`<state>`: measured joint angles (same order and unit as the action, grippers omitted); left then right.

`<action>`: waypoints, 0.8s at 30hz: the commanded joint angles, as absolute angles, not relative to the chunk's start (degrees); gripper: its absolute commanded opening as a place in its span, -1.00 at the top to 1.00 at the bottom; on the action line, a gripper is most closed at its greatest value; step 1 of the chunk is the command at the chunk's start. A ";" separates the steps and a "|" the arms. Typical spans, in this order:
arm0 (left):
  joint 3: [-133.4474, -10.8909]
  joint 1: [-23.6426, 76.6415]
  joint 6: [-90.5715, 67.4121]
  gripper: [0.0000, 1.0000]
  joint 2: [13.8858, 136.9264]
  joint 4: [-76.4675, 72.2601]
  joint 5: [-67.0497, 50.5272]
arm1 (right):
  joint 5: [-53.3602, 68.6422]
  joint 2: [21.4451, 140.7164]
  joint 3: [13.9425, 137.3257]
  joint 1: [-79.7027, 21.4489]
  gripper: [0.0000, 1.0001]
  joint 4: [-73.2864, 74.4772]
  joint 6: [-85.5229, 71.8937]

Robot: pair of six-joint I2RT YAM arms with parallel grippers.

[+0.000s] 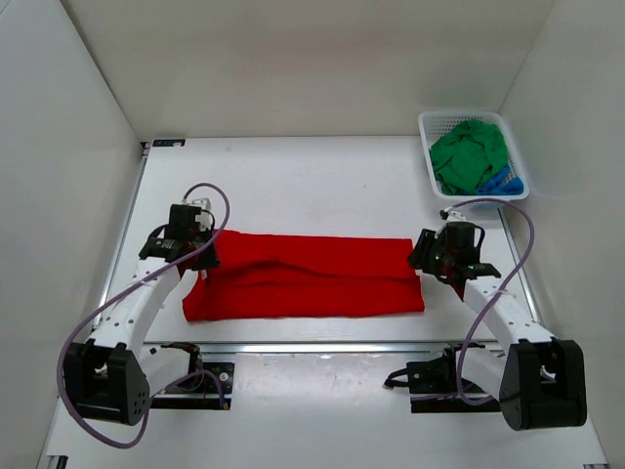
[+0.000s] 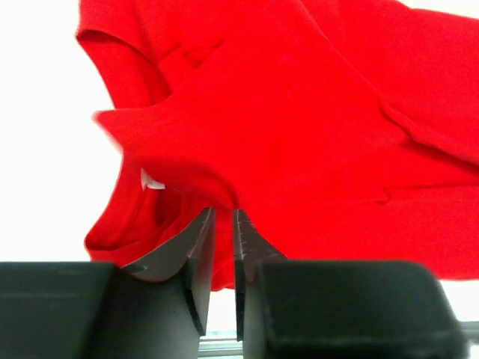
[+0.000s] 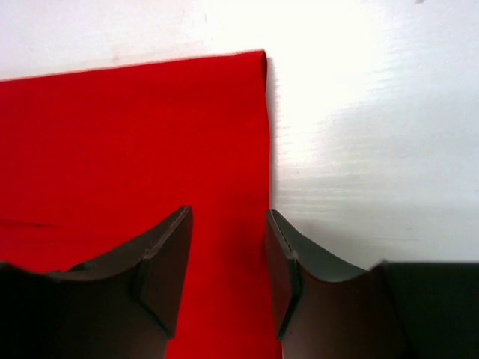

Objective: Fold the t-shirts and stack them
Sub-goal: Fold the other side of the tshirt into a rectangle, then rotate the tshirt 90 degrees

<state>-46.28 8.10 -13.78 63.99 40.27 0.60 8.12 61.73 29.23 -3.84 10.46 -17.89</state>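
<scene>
— Where is the red t-shirt (image 1: 303, 277)?
— Across the middle of the top view, folded into a long band on the white worktop (image 1: 293, 176), running left to right.
— And the left jaws?
— At the band's left end. They are nearly together, with only a slit between them, holding nothing. The left wrist view shows that end bunched and rumpled, with a small white label (image 2: 152, 181) left of centre.
— The right jaws?
— Parted, at the band's right end. In the right wrist view one finger (image 3: 161, 269) sits over the red cloth, and the other finger (image 3: 288, 277) is just at its edge.
— The other shirts?
— The green t-shirt (image 1: 467, 156) and the blue t-shirt (image 1: 508, 183) lie crumpled in the white basket (image 1: 426, 137) at upper right. The blue is mostly under the green.
</scene>
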 commanded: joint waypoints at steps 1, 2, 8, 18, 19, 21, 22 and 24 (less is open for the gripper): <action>-46.93 7.56 -15.99 0.43 59.95 40.08 3.08 | 9.40 59.94 29.61 -2.21 0.17 9.75 -17.49; -46.76 7.47 -16.61 0.42 59.33 40.77 3.16 | 9.40 60.12 30.23 -2.63 0.16 9.76 -16.79; -47.64 7.82 -18.54 0.31 55.82 41.40 2.29 | 10.45 68.54 36.03 -3.78 0.15 8.44 -14.07; -37.97 20.30 -31.19 0.33 60.81 28.58 6.15 | 9.75 85.86 48.16 -8.44 1.00 7.82 -10.02; -37.71 20.65 -31.55 0.33 63.34 27.69 6.67 | 10.54 86.39 48.69 -8.87 1.00 7.91 -10.37; -38.58 22.06 -31.55 0.34 67.84 26.90 8.61 | 11.51 88.41 49.04 -8.35 1.00 7.73 -11.16; -39.45 22.32 -31.38 0.34 71.07 26.37 8.87 | 12.38 89.03 49.22 -8.26 1.00 8.17 -11.86; -41.82 23.29 -30.94 0.35 77.75 25.67 10.62 | 12.66 92.01 49.83 -7.48 0.99 8.79 -12.91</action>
<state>-38.76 21.96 -29.45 72.25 29.52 7.09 11.55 89.49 47.59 -8.21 9.41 -12.03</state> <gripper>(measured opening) 0.331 0.003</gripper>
